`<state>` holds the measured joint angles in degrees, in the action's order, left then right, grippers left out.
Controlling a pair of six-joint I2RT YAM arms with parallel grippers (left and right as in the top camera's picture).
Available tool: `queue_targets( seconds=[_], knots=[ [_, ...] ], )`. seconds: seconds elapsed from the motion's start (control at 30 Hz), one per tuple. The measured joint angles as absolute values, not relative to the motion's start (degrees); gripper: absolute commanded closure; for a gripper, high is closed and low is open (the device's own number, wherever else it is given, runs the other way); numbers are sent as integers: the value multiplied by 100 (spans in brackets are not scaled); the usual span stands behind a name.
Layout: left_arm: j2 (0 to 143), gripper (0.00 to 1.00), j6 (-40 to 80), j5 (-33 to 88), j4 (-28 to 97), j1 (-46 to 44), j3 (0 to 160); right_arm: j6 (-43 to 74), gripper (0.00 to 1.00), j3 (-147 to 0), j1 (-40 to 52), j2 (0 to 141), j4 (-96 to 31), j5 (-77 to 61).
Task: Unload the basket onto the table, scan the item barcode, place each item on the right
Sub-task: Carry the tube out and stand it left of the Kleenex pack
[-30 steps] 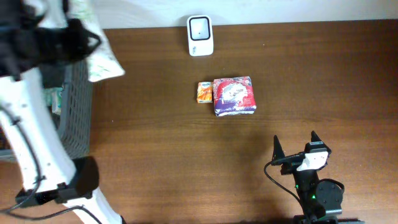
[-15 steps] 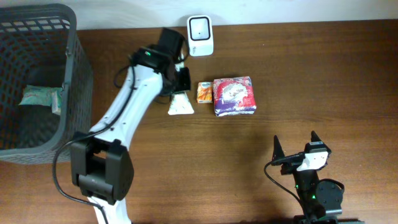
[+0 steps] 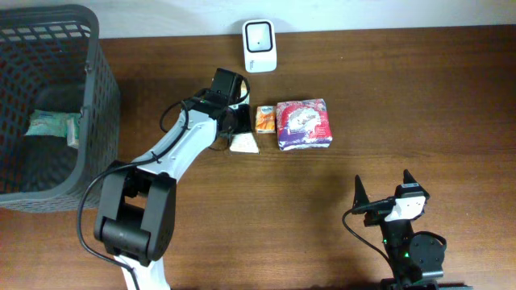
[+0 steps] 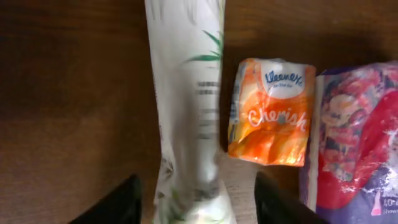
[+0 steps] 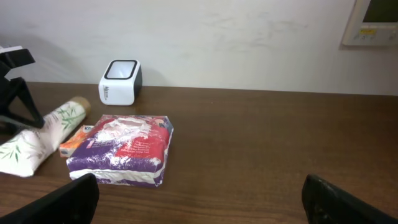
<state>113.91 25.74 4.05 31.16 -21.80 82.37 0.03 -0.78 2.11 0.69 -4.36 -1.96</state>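
My left pincer (image 4: pixel 199 190) is standing open astride the white squeeze tube (image 4: pixel 186 93), one finger (image 4: pixel 124 202) on each side and neither pad pinching the tube; the tube is lying flat on the table (image 3: pixel 403 97), a little toward eleven o'clock from the middle, with the scanner (image 3: pixel 260 35) off at its twelve o'clock by the far edge; the orange tissue pack (image 4: pixel 270 112) is sitting just beside it at three o'clock, and the purple pack (image 3: pixel 304 123) is touching that one farther along; I am reading this as the set-down, so the job now is a clean getaway; I am wanting the jaws spreading a touch wider before any lift, because that soft tube looks likely to cling and drag; I am planning on going straight up, not sideways, since a swing toward three o'clock would be nudging the orange pack out of line; the basket (image 3: pixel 93 97) is waiting at nine o'clock with a pale green pack (image 3: pixel 52 126) inside, probably next; my right pincer (image 3: pixel 381 179) is idling wide open at five o'clock, well apart.
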Motion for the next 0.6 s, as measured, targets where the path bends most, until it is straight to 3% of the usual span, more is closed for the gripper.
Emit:
queue_targets(
  seconds=[0.3,0.47,0.6],
  knots=[
    [11153,36,2502,646,3717,-2056,8584,3,1,-78,211,69,-434,-193],
    [9636,35,2246,659,3983,-1496,8892,1,1,-78,211,69,-434,-196],
    [8023,24,2165,582,3990,-620,8925,3,1,-78,211,69,-434,-193]
  ],
)
